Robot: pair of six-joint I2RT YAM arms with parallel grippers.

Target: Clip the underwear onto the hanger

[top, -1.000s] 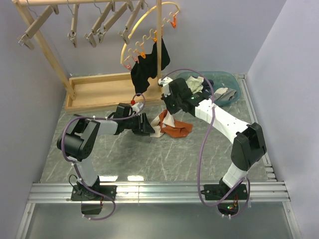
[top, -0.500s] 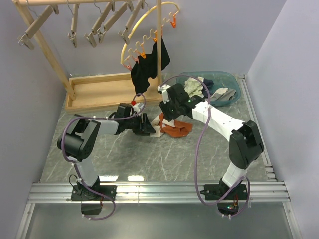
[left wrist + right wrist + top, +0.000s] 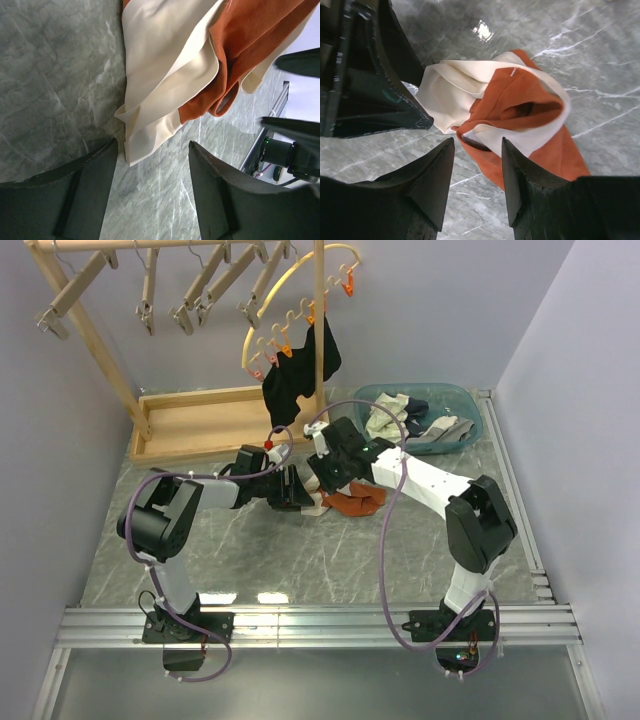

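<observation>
The right arm has come down toward the underwear. The right gripper now hangs just above the underwear, with its jaws part open over the crumpled orange cloth. The left gripper has not moved. It stays low on the table, at 9 o'clock from the underwear, wide, and a corner of the waistband lies loose in the gap. The hanger is on the rail at 11 o'clock, well apart. I judge that a two-hand pickup is being prepared: nothing is gripped yet, so the clipping is still far away.
</observation>
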